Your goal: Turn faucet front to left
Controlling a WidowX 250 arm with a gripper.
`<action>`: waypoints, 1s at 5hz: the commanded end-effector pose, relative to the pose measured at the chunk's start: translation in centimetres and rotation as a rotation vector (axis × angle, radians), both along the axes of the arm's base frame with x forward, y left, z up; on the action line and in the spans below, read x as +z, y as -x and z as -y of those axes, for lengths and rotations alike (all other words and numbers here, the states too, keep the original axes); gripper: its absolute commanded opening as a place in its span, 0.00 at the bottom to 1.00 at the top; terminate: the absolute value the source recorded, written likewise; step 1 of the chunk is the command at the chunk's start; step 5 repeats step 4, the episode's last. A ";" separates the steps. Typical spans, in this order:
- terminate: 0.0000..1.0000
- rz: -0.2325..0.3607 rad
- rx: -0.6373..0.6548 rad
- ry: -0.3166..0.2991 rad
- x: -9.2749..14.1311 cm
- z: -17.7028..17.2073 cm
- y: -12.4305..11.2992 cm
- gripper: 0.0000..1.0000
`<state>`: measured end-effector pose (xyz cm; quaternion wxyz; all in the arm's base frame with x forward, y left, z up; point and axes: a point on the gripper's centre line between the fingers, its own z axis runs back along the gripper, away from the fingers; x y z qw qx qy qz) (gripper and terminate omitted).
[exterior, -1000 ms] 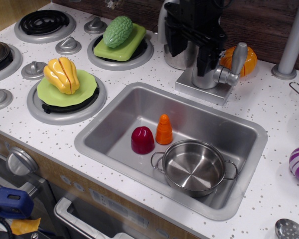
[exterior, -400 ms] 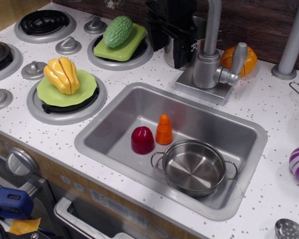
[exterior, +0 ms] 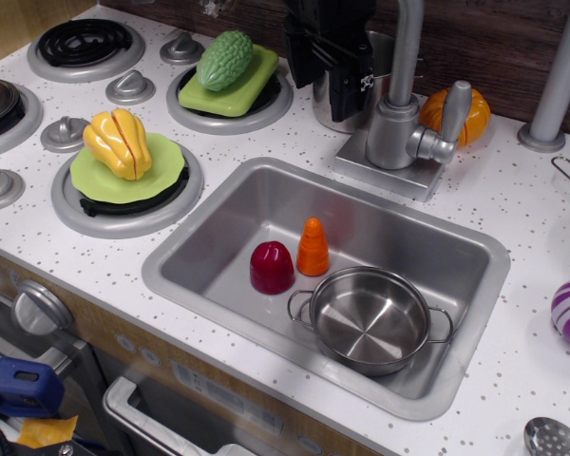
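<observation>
The matte silver faucet (exterior: 397, 128) stands on its square base plate behind the sink, its stubby lever handle (exterior: 453, 114) on the right. Its tall spout rises out of the top of the frame, so its end is hidden. My black gripper (exterior: 325, 93) hangs just left of the spout pipe, above the counter, close to the pipe but apart from it. Its two fingers stand apart with nothing between them.
The steel sink (exterior: 209, 223) holds a shiny pot (exterior: 370, 318), a red cup-like piece (exterior: 272, 267) and an orange carrot (exterior: 313, 247). A shiny metal vessel (exterior: 325, 109) sits behind my gripper. An orange toy (exterior: 475, 109) and a grey pole (exterior: 562, 76) stand to the right. Toy food sits on the burners at left.
My gripper was over the faucet body a second ago and has moved left off it. The spout pipe and body now show. Since 0.4 s ago it has barely shifted.
</observation>
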<state>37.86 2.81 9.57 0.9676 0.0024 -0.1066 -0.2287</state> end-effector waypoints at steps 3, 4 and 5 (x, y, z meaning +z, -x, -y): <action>0.00 0.078 -0.064 -0.035 1.9 -1.2 -2.5 1.00; 1.00 0.083 -0.038 -0.045 1.9 -0.9 -2.2 1.00; 1.00 0.083 -0.038 -0.045 1.9 -0.9 -2.2 1.00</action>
